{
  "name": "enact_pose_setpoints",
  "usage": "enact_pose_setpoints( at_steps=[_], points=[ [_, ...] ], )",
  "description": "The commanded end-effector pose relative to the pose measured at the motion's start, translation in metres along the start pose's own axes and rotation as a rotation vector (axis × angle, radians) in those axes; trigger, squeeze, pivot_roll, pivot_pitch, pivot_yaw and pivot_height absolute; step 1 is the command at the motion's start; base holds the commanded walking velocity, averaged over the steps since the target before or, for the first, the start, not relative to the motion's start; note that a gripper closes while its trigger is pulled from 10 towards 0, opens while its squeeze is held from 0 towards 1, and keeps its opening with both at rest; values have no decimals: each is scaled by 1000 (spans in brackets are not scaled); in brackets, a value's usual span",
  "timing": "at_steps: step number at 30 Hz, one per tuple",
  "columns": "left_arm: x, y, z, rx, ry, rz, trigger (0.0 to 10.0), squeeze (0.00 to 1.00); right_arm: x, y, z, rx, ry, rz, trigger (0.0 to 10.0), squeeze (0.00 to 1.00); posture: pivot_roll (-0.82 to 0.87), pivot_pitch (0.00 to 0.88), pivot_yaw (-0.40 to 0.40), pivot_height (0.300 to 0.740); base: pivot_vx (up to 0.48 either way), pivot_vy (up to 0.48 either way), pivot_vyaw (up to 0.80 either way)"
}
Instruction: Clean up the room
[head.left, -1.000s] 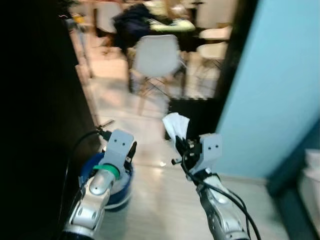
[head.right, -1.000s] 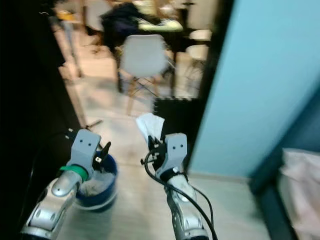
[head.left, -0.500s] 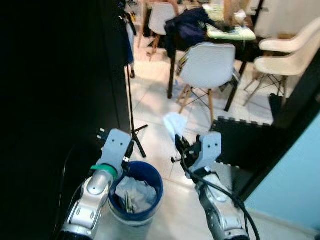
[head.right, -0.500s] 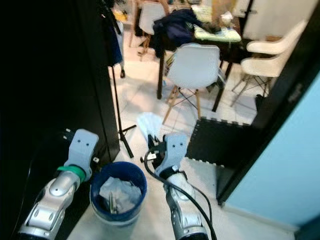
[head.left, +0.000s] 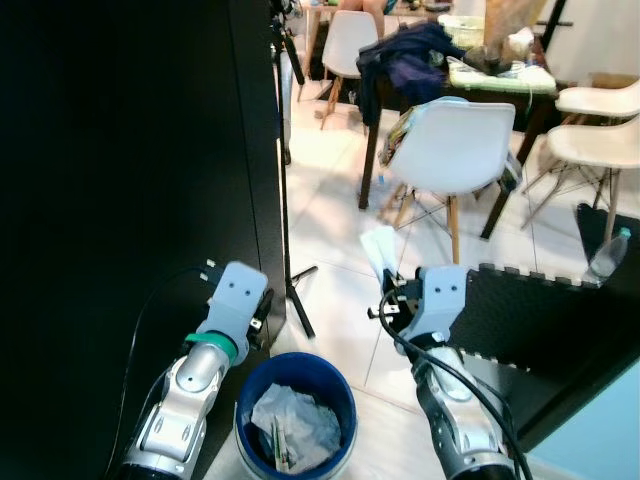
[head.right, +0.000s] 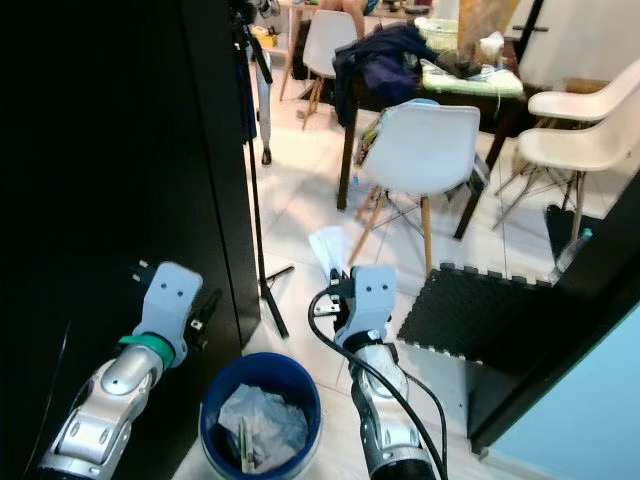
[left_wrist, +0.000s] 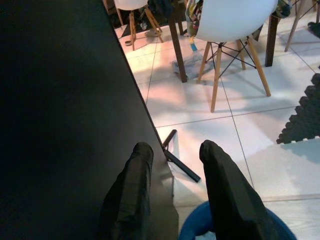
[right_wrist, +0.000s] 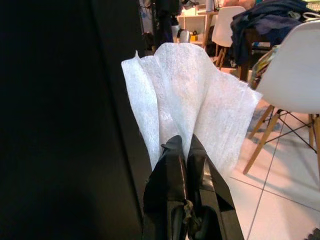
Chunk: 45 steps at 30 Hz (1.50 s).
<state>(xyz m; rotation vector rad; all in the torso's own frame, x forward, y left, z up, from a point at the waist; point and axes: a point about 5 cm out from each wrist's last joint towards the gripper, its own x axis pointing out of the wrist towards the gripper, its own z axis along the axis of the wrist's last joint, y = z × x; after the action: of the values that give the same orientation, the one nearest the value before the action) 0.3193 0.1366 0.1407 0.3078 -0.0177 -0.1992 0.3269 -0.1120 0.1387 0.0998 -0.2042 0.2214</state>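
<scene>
Left eye view, from the left: a black panel (head.left: 120, 180) hides everything behind it. Beside it the left hand (left_wrist: 172, 150) hangs with fingers apart, holding nothing, above the blue bucket (head.left: 300, 375), whose near rim is cut off and which holds crumpled paper. To the right, the right hand (right_wrist: 183, 150) is clamped on a white tissue (right_wrist: 190, 100), raised above the tiled floor (head.left: 330, 200), well short of the white chair (head.left: 455, 145).
</scene>
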Motion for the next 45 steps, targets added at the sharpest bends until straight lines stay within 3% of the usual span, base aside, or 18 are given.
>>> enact_pose_setpoints(
  at_steps=[1,4,7,11,19,22,24,29,30,32,36,37,39,41,44,45],
  points=[
    [-3,3,-10,15,39,-5,10000,0,-2,8,-6,6,21,25,10000,0,-67,36,70,715,326,0,0],
    [-5,1,-15,19,67,-43,10000,0,-1,9,-8,-18,33,35,10000,0,-65,43,73,715,0,0,0],
    [-15,-8,-23,50,96,-201,10000,0,-1,12,-20,-91,101,64,10000,0,-59,56,76,715,0,0,0],
    [-22,-10,-25,70,103,-288,10000,0,-1,11,-31,-136,161,68,10000,0,-56,65,77,715,0,0,0],
    [-30,-10,-25,85,93,-340,10000,0,1,10,-38,-170,204,71,10000,0,-45,91,81,715,0,0,0],
    [-34,-10,-22,68,77,-334,10000,0,3,11,-45,-198,249,88,10000,0,-42,107,80,715,0,0,0],
    [-35,-11,-18,54,64,-314,10000,0,4,14,-59,-242,353,126,10000,0,-24,136,77,715,0,0,0],
    [-42,-10,-15,52,64,-309,10000,0,6,18,-68,-237,423,163,10000,0,-1,166,77,715,0,0,0],
    [-52,-7,-15,61,79,-322,10000,0,10,21,-70,-228,450,197,10000,0,23,208,78,715,0,0,0],
    [-56,-7,-15,67,85,-331,10000,0,11,22,-70,-227,458,210,10000,0,23,208,78,715,0,0,0],
    [-85,-1,-13,69,130,-401,10000,0,9,27,-78,-250,516,265,10000,0,61,264,77,715,0,0,0],
    [-85,-1,-13,69,130,-401,10000,0,9,27,-78,-250,516,265,10000,0,61,264,77,715,0,0,0],
    [-109,6,-13,109,179,-463,10000,0,5,30,-84,-263,548,288,10000,0,101,310,76,715,0,0,0],
    [-109,6,-13,109,179,-463,10000,0,5,30,-84,-263,548,288,10000,0,101,310,76,715,0,0,0],
    [-129,13,-17,134,240,-493,10000,0,1,31,-89,-270,573,296,10000,0,127,345,78,715,0,0,0],
    [-136,15,-19,130,269,-490,10000,0,-1,32,-91,-273,586,302,10000,47,135,366,79,715,0,0,0]
  ],
)
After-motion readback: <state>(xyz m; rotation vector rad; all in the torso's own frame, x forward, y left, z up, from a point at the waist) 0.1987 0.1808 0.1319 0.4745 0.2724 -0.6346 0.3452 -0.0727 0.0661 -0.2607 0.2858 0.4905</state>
